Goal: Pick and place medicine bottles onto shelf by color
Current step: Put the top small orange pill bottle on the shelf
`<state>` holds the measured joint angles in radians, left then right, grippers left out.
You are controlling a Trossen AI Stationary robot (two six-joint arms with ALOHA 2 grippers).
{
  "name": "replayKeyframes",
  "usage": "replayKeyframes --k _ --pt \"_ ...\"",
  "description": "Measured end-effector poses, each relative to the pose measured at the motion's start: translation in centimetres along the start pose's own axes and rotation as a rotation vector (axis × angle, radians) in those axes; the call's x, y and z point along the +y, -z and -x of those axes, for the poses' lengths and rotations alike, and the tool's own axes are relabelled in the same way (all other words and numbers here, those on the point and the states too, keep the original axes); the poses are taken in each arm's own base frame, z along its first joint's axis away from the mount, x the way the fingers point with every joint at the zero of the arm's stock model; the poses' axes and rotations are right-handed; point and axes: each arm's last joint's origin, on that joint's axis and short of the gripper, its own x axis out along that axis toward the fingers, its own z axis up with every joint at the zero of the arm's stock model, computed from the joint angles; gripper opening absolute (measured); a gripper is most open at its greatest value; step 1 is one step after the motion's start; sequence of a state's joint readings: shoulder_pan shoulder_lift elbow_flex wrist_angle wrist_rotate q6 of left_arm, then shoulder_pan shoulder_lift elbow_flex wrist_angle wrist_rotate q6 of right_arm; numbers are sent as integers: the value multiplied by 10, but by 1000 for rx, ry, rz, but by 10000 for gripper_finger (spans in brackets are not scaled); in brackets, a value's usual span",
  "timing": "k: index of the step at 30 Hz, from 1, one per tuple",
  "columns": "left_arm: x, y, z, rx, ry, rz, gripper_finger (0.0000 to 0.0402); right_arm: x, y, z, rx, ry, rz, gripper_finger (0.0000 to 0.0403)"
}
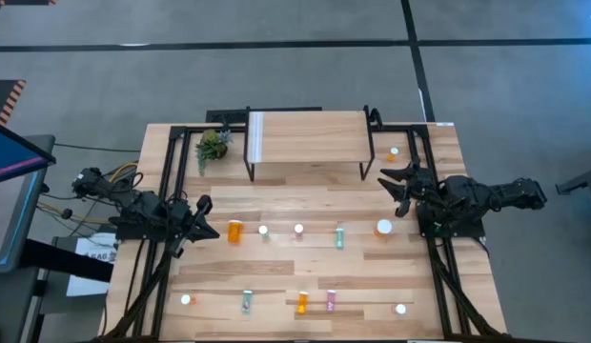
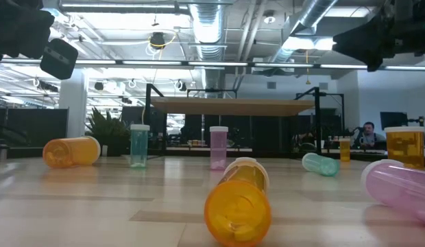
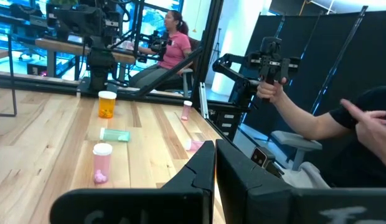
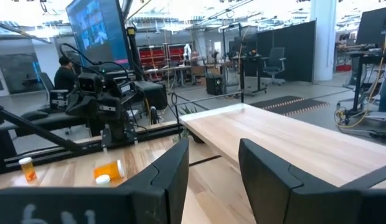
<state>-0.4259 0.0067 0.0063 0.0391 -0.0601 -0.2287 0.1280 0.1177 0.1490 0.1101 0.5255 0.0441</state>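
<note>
The shelf (image 1: 305,135) stands at the table's far middle on thin black legs, its light wood top bare; it also shows in the low view (image 2: 233,106). Medicine bottles are spread over the table. In the middle row an orange one (image 1: 235,231) and a teal one (image 1: 339,236) lie on their sides, and a larger orange one (image 1: 383,227) stands upright. An orange one (image 1: 301,303) and a pink one (image 1: 331,301) lie near the front. My left gripper (image 1: 206,217) is shut and empty, above the table left of the orange bottle. My right gripper (image 1: 395,190) is open and empty, right of the shelf.
A small green plant (image 1: 213,145) stands left of the shelf. A small orange bottle (image 1: 394,152) stands right of the shelf, by my right gripper. Black frame rails (image 1: 167,191) run along both table sides. People sit beyond the table (image 3: 171,43).
</note>
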Motion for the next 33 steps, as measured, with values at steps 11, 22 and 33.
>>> replayKeyframes --k 11,22,33 --pt "0 0 0 0 0 0 0 0 3 0 30 2 -50 163" --pt "0 0 0 0 0 0 0 0 0 0 -3 0 -40 163" --pt "0 0 0 0 0 0 0 0 0 0 3 -1 -61 163"
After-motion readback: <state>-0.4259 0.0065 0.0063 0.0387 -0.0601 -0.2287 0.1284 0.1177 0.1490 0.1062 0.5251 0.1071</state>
